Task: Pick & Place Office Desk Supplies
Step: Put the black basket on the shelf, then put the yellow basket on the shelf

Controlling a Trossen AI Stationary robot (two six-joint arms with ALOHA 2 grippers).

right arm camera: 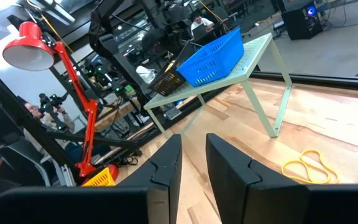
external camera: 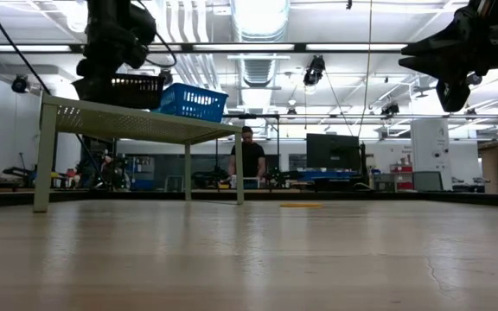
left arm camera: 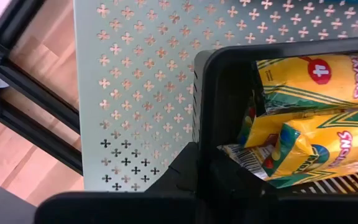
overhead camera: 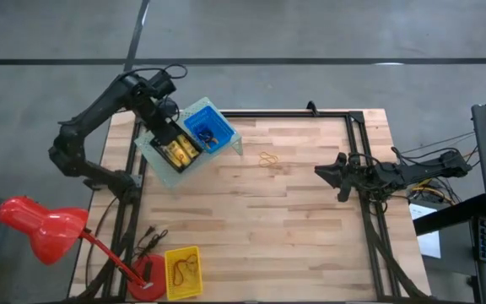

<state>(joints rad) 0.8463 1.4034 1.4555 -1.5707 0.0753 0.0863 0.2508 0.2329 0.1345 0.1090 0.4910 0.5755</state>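
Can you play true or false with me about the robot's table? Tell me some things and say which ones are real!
1. The blue bin sits up on the pale green riser. True.
2. The black bin is empty. False: it holds yellow crayon packs.
3. Rubber bands lie on the bare wooden table. True.
4. The right gripper is holding the rubber bands. False: it hangs in the air with nothing between its fingers.
5. The yellow bin is on the riser too. False: it sits at the table's near edge, beside the red lamp.
6. The left gripper is at the black bin. True.
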